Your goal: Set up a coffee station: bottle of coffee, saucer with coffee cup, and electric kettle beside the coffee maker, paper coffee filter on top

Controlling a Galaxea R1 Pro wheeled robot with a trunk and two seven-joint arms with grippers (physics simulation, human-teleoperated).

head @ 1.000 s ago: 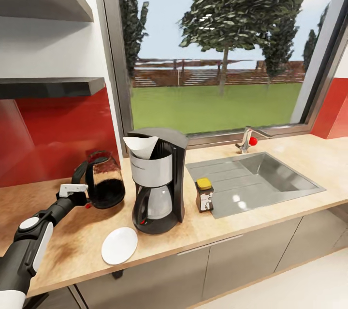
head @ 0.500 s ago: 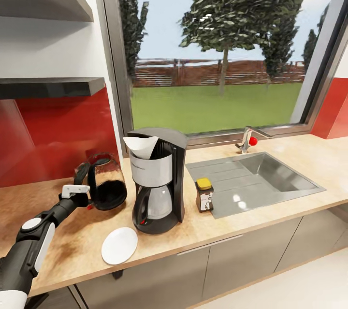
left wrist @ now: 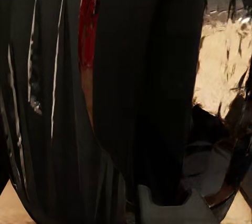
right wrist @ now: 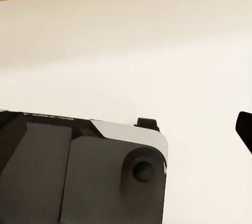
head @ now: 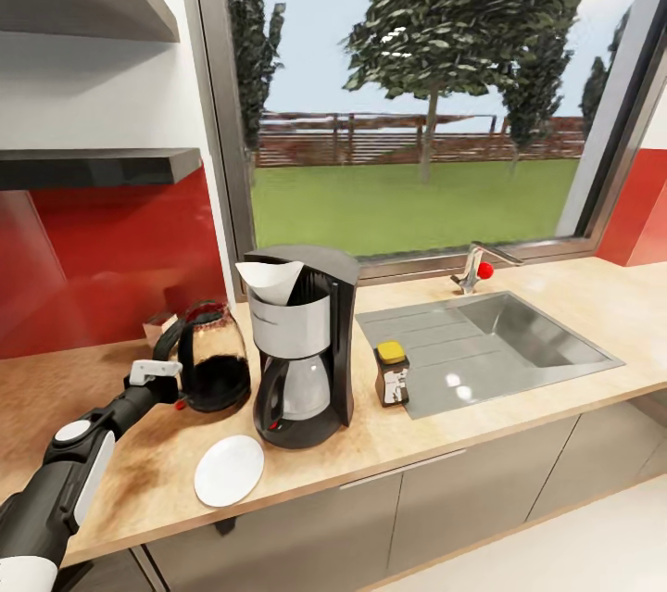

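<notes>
On the countertop (head: 556, 296) the station is most of the way built, as far as I can judge. The coffee maker (head: 304, 346) stands where it should, with the paper coffee filter (head: 270, 280) sitting in its top. The bottle of coffee (head: 392, 373) is on the counter just beside the maker, toward the sink (head: 519, 333), and the saucer (head: 229, 470) lies near the front edge, close to the maker's base and bare. My left gripper (head: 171, 385) is at the handle side of the electric kettle (head: 213, 356), which stands upright just beside the coffee maker on the side away from the sink. From the head camera I cannot tell whether my fingers clasp the handle or sit loose against it, and my left wrist camera offers dark kettle surface (left wrist: 147, 77) pressed close, no clearer. What seems left is letting go of the kettle, then bringing the coffee cup onto the saucer. A pale object (head: 159, 326) peeks from behind the kettle; I cannot make out what it is.
</notes>
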